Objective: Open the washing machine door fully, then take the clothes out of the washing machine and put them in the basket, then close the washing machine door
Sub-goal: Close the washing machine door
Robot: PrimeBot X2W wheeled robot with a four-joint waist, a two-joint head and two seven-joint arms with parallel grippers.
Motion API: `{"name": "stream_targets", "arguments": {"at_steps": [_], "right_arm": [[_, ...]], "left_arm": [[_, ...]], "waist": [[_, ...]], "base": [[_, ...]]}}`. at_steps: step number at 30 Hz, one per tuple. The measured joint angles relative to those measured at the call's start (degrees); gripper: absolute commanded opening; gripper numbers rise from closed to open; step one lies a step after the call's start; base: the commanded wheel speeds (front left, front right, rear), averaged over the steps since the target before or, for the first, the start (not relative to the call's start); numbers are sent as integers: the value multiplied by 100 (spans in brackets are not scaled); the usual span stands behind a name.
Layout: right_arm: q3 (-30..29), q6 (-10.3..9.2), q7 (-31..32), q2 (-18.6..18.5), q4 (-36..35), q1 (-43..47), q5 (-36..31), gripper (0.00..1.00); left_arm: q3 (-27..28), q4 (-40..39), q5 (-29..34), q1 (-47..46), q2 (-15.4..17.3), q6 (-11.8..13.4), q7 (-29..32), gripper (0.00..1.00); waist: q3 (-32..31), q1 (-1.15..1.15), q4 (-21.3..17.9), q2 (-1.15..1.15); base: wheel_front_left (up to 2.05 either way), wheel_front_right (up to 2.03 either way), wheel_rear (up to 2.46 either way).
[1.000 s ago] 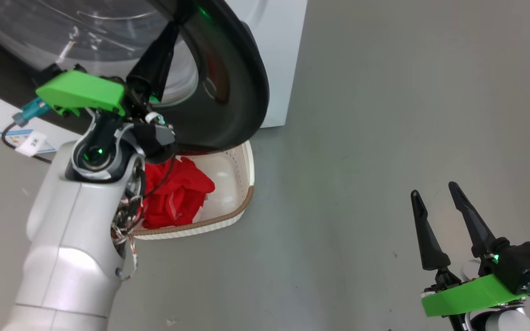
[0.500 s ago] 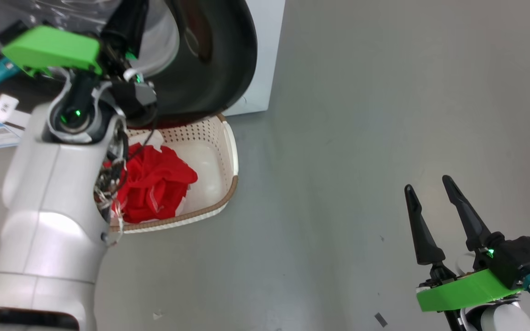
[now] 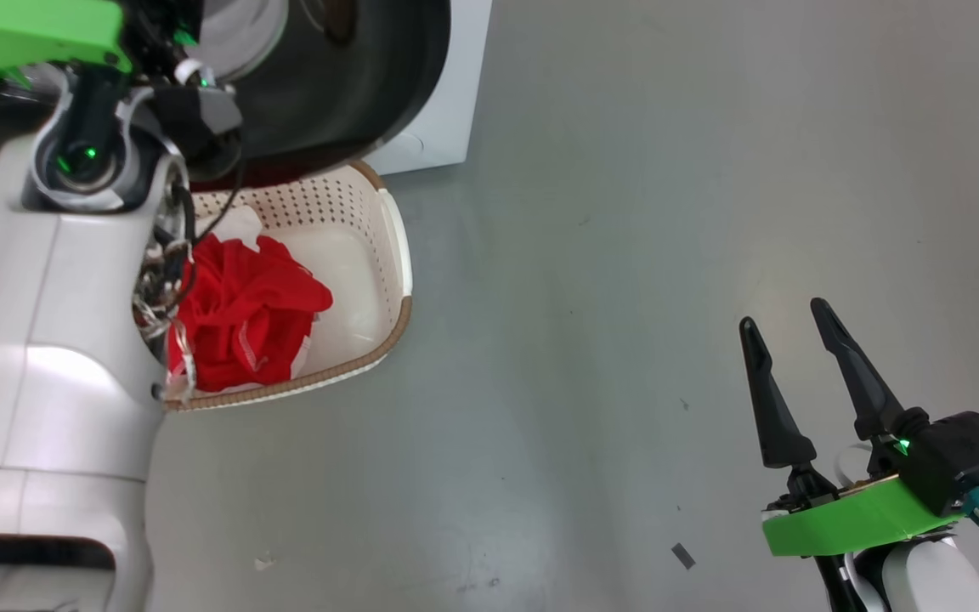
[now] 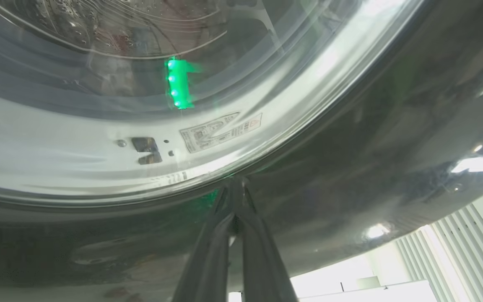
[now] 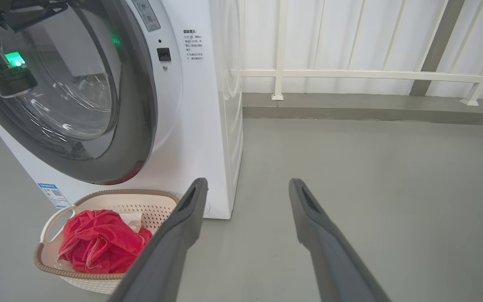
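Door point(image 4: 350, 147), L gripper point(image 4: 234, 184) pinched, tips on it

Floor point(image 5: 375, 176): smooth grey, matte, with soft glare patches and a small dark scrap point(image 3: 682, 556) lying on it. Back wall point(image 5: 350, 33) is white vertical ribbed panelling behind a white rail point(image 5: 350, 74); a grey raised kerb point(image 5: 350, 107) runs along its foot.

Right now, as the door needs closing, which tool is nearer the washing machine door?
Left. The left tool, shut, has its tips at the washing machine door; the right tool is open over the floor, far to its right.
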Motion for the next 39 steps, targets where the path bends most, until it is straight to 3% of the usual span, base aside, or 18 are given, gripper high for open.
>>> {"name": "stream_targets", "arguments": {"at_steps": [16, 24, 26, 27, 35, 39], "right_arm": [[46, 0, 0, 0, 30, -89, 8, 100], [29, 0, 0, -1, 60, -85, 24, 100], [0, 0, 0, -1, 63, -84, 24, 100], [-20, 0, 0, -2, 63, -83, 24, 100], [-116, 0, 0, -5, 114, -68, 24, 100], [-192, 0, 0, -5, 119, -56, 24, 100]], "left_arm": [[86, -21, 160, -132, 29, -9, -23, 0], [100, -334, 151, 273, -99, -13, 213, 0], [96, -421, 151, 469, -103, -13, 211, 62], [79, -461, 152, 566, -104, -13, 211, 100], [-81, -1125, 363, 1397, -134, -14, 54, 100], [-294, -1958, 918, 1939, -11, -14, -290, 100]], "waist": [[47, 0, -48, 0], [-123, 0, 86, 0], [-173, 0, 142, 0], [-198, 0, 172, 0], [-438, 0, 456, 0], [-582, 0, 609, 0]], "base": [[0, 0, 0], [0, 0, 0], [0, 0, 0], [0, 0, 0], [0, 0, 0], [0, 0, 0]]}}
